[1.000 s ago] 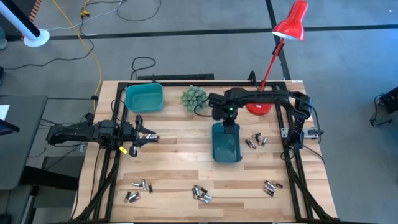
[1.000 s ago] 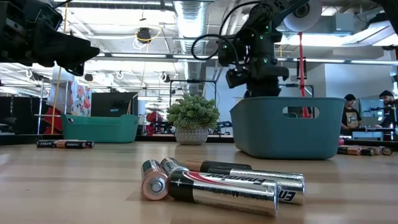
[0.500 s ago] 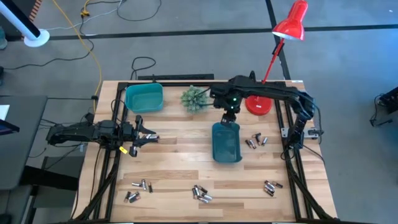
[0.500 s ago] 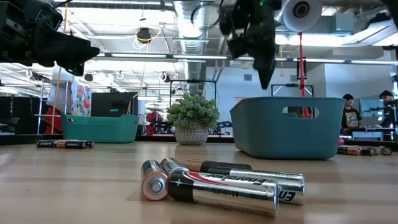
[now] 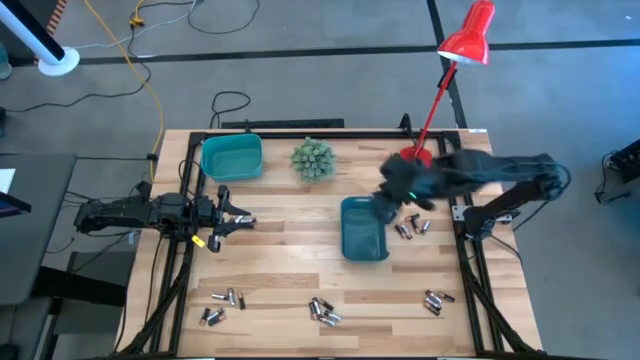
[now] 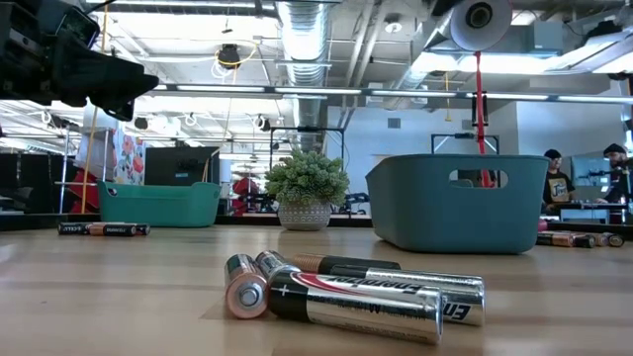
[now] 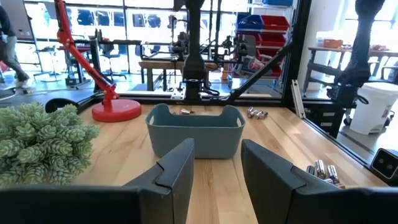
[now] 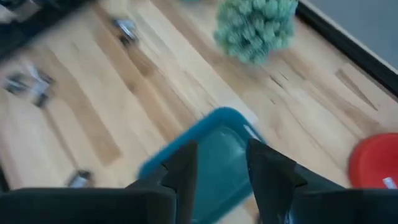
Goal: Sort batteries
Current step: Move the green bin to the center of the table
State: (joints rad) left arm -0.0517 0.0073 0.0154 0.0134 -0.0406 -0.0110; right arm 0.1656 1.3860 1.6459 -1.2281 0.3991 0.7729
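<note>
Table (image 5: 300,250) carries two teal bins: one near the middle (image 5: 362,228), one at the far left corner (image 5: 231,157). Judged progress: early; most batteries lie loose on the wood, and both bins look empty, since the high view shows no cells inside them. Other fixtures, one each: red desk lamp (image 5: 466,38) at the far right edge, small green plant (image 5: 313,158) between the bins. Right arm reaches in from the right side, its gripper (image 5: 388,208) over the middle bin's right rim, fingers (image 8: 186,171) parted with nothing visible between them. Left arm is held above the table at the left edge, its gripper (image 5: 236,217) pointing toward the middle bin, fingers (image 7: 177,168) likewise apart and empty. Loose batteries sit in five groups: a front-centre cluster (image 5: 323,312) of about four, a front-left scatter (image 5: 222,300) of about four, a group (image 5: 410,228) of about four just right of the middle bin, a front-right pair or trio (image 5: 434,299), and one or two (image 5: 248,222) at the left gripper's tips. Exact counts per group are uncertain. Remaining, as judged: essentially all the sorting.
</note>
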